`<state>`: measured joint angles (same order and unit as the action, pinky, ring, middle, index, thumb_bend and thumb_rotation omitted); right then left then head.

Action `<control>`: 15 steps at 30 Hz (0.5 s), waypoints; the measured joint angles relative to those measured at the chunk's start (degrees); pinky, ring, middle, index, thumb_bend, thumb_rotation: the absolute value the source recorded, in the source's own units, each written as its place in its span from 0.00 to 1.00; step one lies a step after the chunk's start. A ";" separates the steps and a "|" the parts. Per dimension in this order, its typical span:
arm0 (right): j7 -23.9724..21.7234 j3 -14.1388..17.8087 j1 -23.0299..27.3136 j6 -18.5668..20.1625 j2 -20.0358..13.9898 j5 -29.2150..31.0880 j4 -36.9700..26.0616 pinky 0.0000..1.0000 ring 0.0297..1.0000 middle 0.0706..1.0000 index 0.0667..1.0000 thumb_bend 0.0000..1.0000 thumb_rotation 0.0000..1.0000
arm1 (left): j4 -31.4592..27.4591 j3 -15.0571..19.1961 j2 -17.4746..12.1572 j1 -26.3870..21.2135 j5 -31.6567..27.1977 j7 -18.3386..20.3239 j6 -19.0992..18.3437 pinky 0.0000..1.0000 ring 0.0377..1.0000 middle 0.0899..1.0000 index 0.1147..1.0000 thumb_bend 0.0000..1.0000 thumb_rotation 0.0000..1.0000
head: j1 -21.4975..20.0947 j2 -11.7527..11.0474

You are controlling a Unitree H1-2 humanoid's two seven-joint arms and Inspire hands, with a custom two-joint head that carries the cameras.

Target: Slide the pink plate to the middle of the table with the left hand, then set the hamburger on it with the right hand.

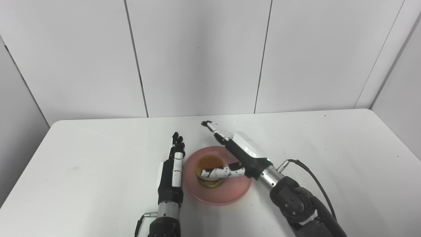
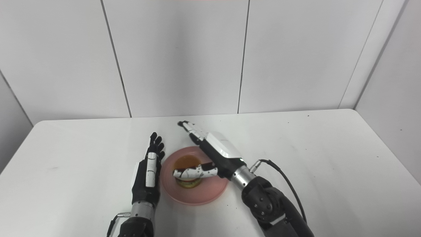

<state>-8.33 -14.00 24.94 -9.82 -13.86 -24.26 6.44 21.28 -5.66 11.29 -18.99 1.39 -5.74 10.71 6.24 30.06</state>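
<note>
Nearest, 2 dark arms entering from the bottom edge. Left hand [image 1: 173, 168] flat and released, fingers straight and together, edge-on just beside the left rim of the round pink plate [image 1: 230, 194], likely placed so for pushing, grasping nothing. Plate resting near the middle of the white table [image 1: 329, 148], so the slide looks finished. On the plate, a small round hamburger with a brown bun [image 1: 210, 164], sitting upright, slightly left of the plate's centre. Right hand [image 1: 235, 153] spread above it: thumb lying across the burger's near side, fingers [image 1: 213, 128] stretched beyond the far rim, apparently letting go; whether contact remains, cannot tell. Farthest, plain white wall panels.
</note>
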 measured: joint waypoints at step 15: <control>10.04 11.92 -5.58 -9.83 7.93 18.13 9.36 1.00 1.00 1.00 1.00 0.69 0.87 | -0.73 0.29 -0.11 0.44 -2.75 0.99 0.06 1.00 1.00 1.00 1.00 0.68 1.00 | -1.32 0.18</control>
<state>1.71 -2.08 19.37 -19.65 -5.93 -6.13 15.79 20.55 -5.37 11.18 -18.55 -1.36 -4.74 10.78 4.92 30.23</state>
